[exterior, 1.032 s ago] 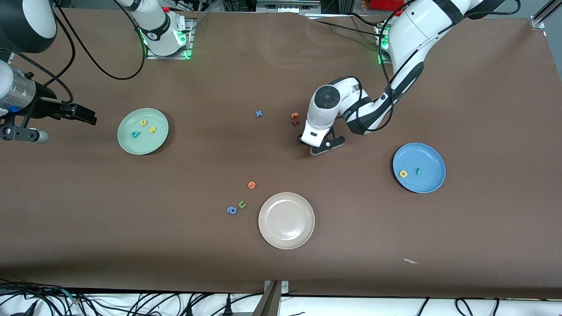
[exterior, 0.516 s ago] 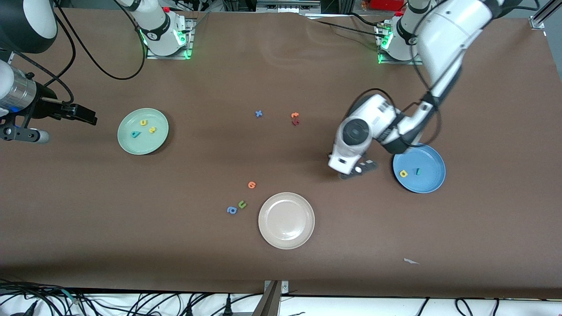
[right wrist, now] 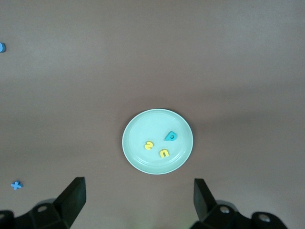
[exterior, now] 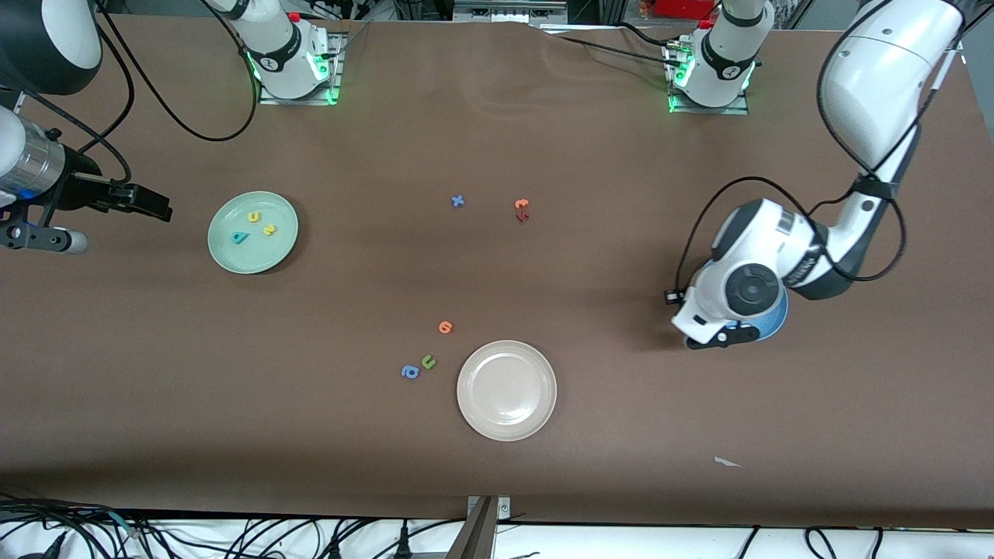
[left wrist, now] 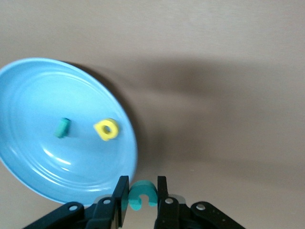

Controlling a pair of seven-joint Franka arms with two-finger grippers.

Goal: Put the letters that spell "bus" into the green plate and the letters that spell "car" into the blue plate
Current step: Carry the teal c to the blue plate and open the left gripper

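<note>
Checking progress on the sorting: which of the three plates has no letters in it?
The beige plate, nearest the front camera. The green plate holds three letters, and the blue plate holds two.

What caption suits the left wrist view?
Left gripper holds teal "c" beside blue plate containing two letters.
</note>
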